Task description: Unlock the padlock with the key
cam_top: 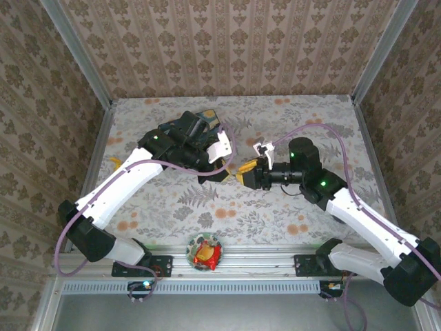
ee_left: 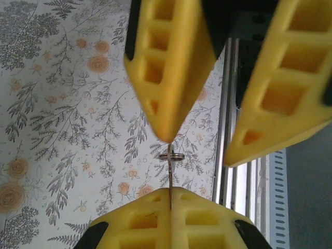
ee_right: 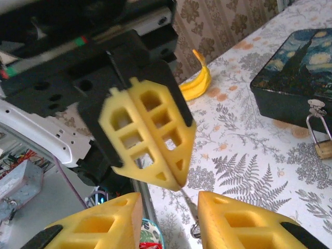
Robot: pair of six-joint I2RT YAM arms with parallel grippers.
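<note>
In the left wrist view my left gripper (ee_left: 171, 194) is shut on the key (ee_left: 170, 174), a thin silvery blade whose ring (ee_left: 171, 155) sticks out past the fingertips. My right gripper (ee_right: 168, 199) is open, a yellow finger on each side of the key (ee_right: 190, 205); the blade lies close to its right finger (ee_right: 244, 218). From above, the left gripper (cam_top: 224, 169) and the right gripper (cam_top: 242, 176) meet tip to tip over the middle of the table. The small brass padlock (ee_right: 324, 149) hangs by its silvery shackle from the latch of a dark painted tin box (ee_right: 295, 72), at the back of the table, behind the left gripper.
The tin box (cam_top: 203, 117) lies partly under the left arm at the back. A banana (cam_top: 117, 162) rests at the table's left edge. A small bowl (cam_top: 205, 252) with something red sits at the near edge by the metal rail (cam_top: 227, 265).
</note>
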